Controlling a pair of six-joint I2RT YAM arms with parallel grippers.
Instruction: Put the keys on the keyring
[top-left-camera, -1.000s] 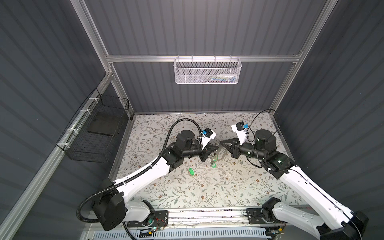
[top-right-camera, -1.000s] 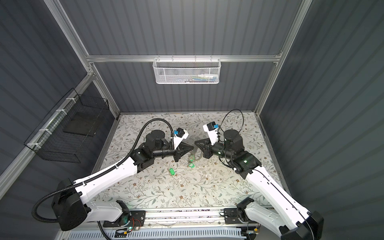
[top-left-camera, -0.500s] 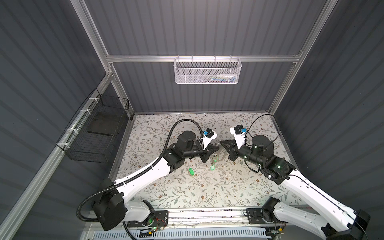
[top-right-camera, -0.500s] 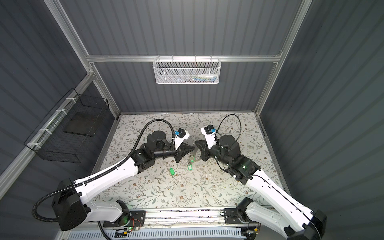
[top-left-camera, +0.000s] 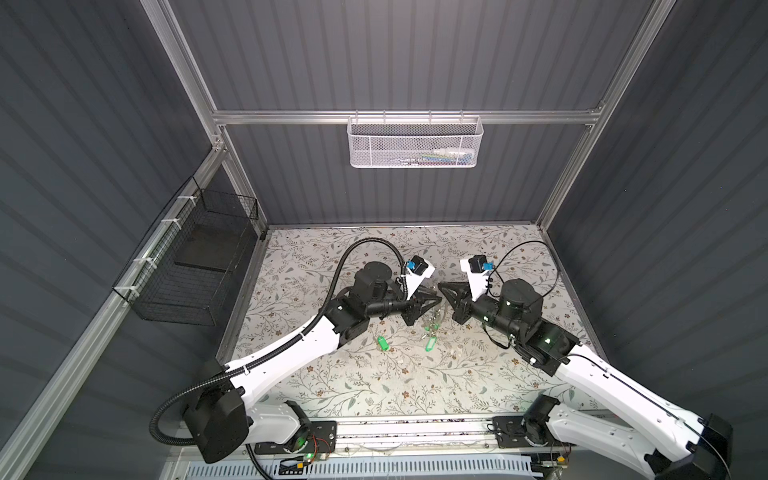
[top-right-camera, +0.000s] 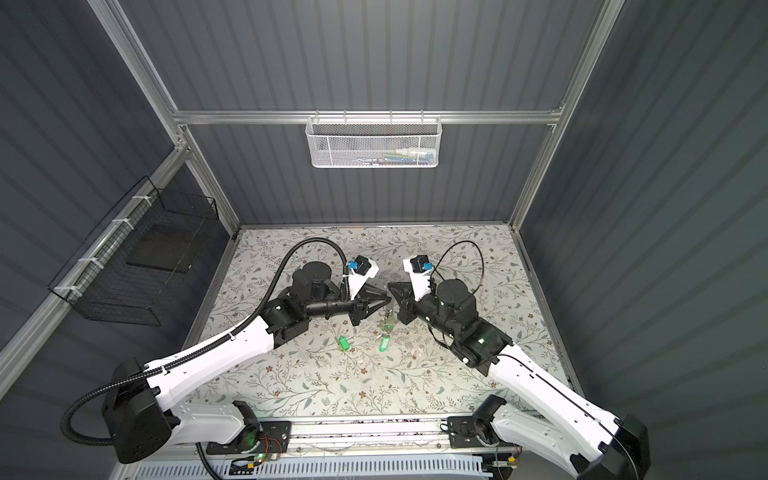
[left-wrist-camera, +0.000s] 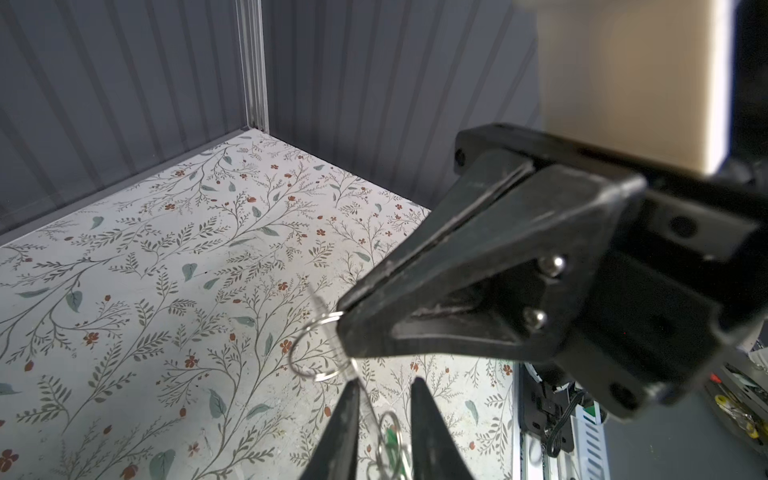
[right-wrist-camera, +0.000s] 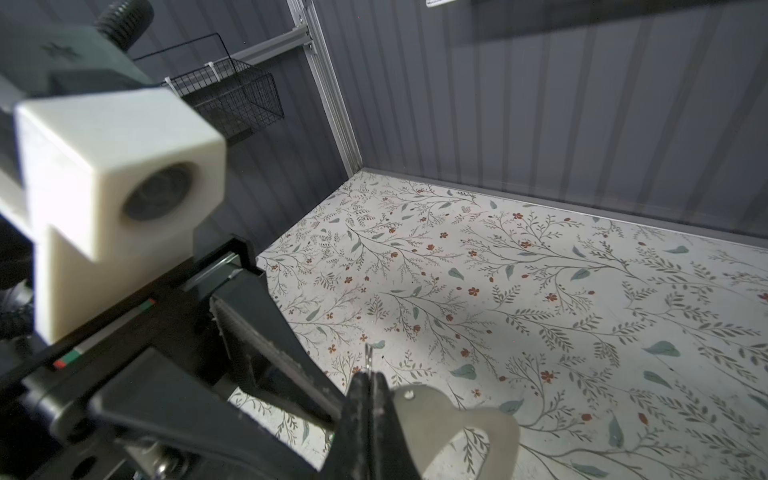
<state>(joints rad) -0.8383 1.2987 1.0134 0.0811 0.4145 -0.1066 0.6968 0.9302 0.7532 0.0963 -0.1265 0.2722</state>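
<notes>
Nose to nose above the floral-print tabletop (top-left-camera: 374, 386), both arms are up in the handover zone. The right gripper (left-wrist-camera: 347, 328) is clamped tight on a thin silver split ring (left-wrist-camera: 328, 376). It pinches the ring flat btwn the pads so the hoop pokes out past the tips, prob. to keep it steady and presented to the other arm. In the right wrist view the flat grey rounded keyring loop (right-wrist-camera: 449, 411) sits just beside those fingers, rivet end against them, face-on to the camera. Whether it's pinched too or only hangs off the ring can't be told. The left gripper (left-wrist-camera: 385, 386) has its jaws a little apart w/ nothing clearly caught btwn them. Through that gap a bright green plastic key tag (left-wrist-camera: 391, 442) dangles lower down, and it looks strung on already, hence no grip needed there. In both top views that tag hangs low btwn the two grippers, well above the table. A loose green key tag (top-left-camera: 382, 343) lies flat on the table, apart from the rest and nearer the left arm, so one to go by the look of it. Next move prob. calls for the left arm to take over the ring before the right lets go.
</notes>
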